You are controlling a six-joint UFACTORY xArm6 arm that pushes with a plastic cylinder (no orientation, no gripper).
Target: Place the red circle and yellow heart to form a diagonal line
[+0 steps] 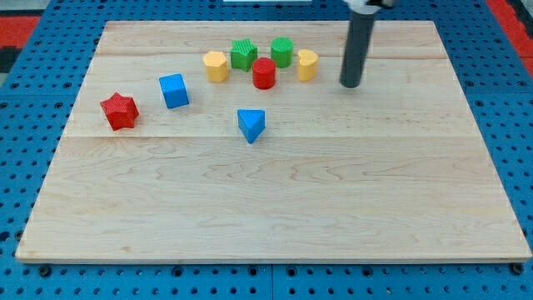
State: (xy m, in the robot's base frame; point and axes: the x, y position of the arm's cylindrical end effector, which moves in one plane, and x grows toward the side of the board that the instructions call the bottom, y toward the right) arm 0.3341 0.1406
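Note:
The red circle stands near the view's top centre of the wooden board. The yellow heart is just to its right and slightly higher, a small gap between them. My tip rests on the board to the right of the yellow heart, about a block's width away, touching no block.
A yellow hexagon lies left of the red circle. A green star and a green cylinder sit above it. A blue cube and a red star are at the left; a blue triangle is below centre.

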